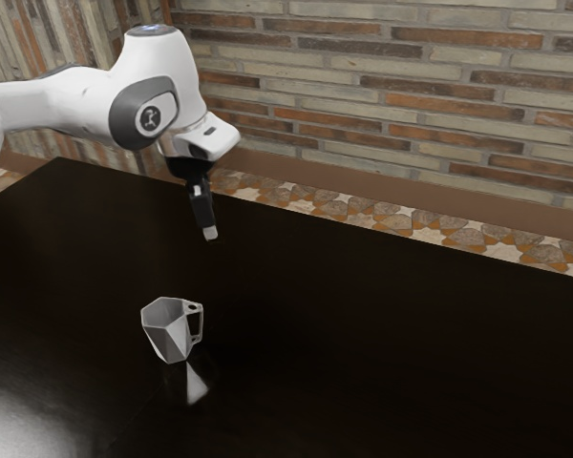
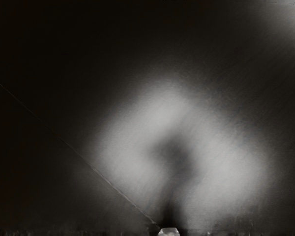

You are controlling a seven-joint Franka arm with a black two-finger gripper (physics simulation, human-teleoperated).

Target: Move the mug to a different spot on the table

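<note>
Black two-finger gripper (image 1: 208,224) hangs in the air, and whether it's spread or pressed together, I cannot tell. The grey faceted mug (image 1: 175,329) stands upright on the glossy dark table (image 1: 411,334), at the gripper's seven o'clock, well apart.

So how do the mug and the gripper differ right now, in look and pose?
Colour: the mug is pale grey and faceted; the gripper is black with a pale tip. Support: the mug stands upright on the table; the gripper hangs in the air, pointing down, clear of the mug. Both are over the same dark table.
</note>
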